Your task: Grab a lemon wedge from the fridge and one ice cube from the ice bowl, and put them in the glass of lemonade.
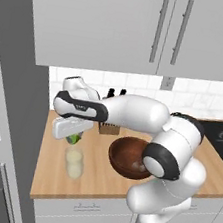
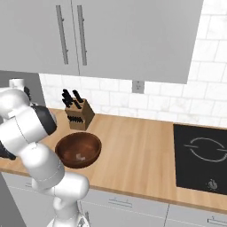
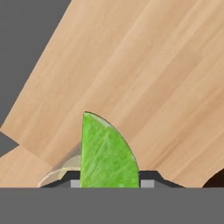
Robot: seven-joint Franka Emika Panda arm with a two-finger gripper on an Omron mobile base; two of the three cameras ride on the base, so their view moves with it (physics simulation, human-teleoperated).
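Seen from the left base camera, the gripper [image 1: 74, 137] hangs over a wooden counter [image 1: 98, 182], its jaws closed narrowly on the lemon wedge [image 1: 73, 138]. Directly below the gripper, just apart from it, stands the glass of lemonade [image 1: 74, 162]. To the gripper's right sits the ice bowl [image 1: 127, 156], with a pale ice cube [image 1: 137, 165] inside. Behind the gripper and to its right stands a knife block [image 1: 109, 127]. In the hand view, the lemon wedge [image 3: 106, 154] sits upright between the fingertips [image 3: 149, 176].
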